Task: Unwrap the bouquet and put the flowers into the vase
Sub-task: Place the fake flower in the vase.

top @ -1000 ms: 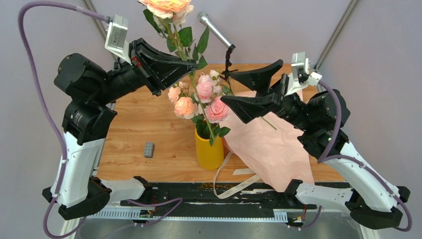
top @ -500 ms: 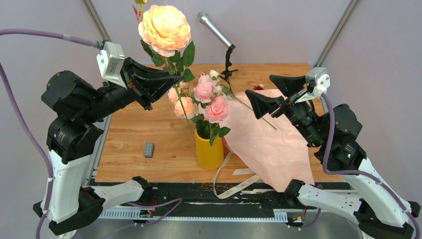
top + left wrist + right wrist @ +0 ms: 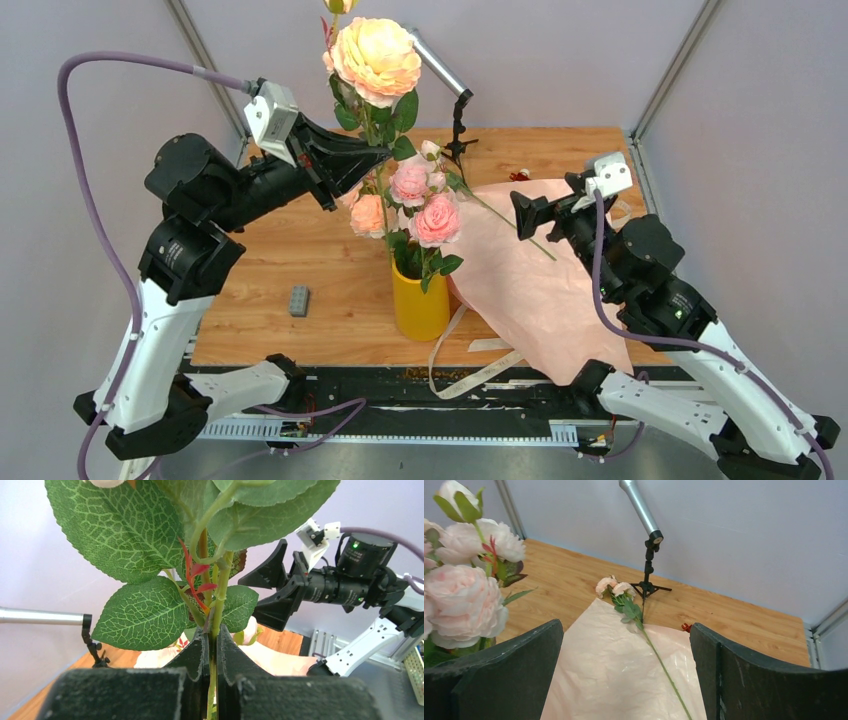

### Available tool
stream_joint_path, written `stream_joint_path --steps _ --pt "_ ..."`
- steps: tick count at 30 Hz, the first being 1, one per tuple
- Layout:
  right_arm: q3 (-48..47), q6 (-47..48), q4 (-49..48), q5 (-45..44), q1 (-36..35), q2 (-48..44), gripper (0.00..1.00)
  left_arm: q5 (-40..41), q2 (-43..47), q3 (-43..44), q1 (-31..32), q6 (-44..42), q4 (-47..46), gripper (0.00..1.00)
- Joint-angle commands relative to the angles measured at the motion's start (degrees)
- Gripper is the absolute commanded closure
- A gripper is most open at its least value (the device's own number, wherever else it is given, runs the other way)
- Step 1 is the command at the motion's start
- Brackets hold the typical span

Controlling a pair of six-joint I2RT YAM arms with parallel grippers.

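The yellow vase (image 3: pixel 420 300) stands at the table's front centre with several pink and peach flowers (image 3: pixel 415 200) in it. My left gripper (image 3: pixel 372 160) (image 3: pixel 212 637) is shut on the green stem (image 3: pixel 218 600) of a large peach rose (image 3: pixel 377 60), held above the vase. The bouquet's pale pink paper (image 3: pixel 540 290) (image 3: pixel 614 680) lies spread open to the right. One thin stem with small buds (image 3: pixel 664 667) rests on it. My right gripper (image 3: pixel 548 203) (image 3: pixel 626 630) hangs open above the paper, holding nothing.
A microphone on a small stand (image 3: pixel 440 65) (image 3: pixel 646 565) rises at the back centre. A small grey block (image 3: pixel 299 300) lies left of the vase. Beige ribbon (image 3: pixel 455 360) trails over the front edge. A tiny red piece (image 3: pixel 686 627) sits by the paper's far corner.
My right gripper has opened wider and drawn back to the right, away from the vase's flowers. My left gripper dipped left with the big rose, then swung it right, over the vase.
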State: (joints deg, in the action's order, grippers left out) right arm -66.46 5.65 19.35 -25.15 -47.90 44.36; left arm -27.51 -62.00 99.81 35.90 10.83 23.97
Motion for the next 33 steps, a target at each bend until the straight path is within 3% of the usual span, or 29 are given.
stream_joint_path --steps 1,14,33 --pt "0.16 1.57 1.53 -1.52 1.76 0.53 0.00 -0.98 -0.13 2.99 -0.15 2.68 -4.26 1.00" --pt "-1.11 -3.13 4.74 5.97 7.30 2.76 0.01 -5.13 -0.82 7.48 -0.17 3.57 -1.96 1.00" --pt "2.59 -7.06 4.99 8.60 7.30 3.58 0.04 -0.56 9.13 -18.51 -0.20 5.11 -18.26 1.00"
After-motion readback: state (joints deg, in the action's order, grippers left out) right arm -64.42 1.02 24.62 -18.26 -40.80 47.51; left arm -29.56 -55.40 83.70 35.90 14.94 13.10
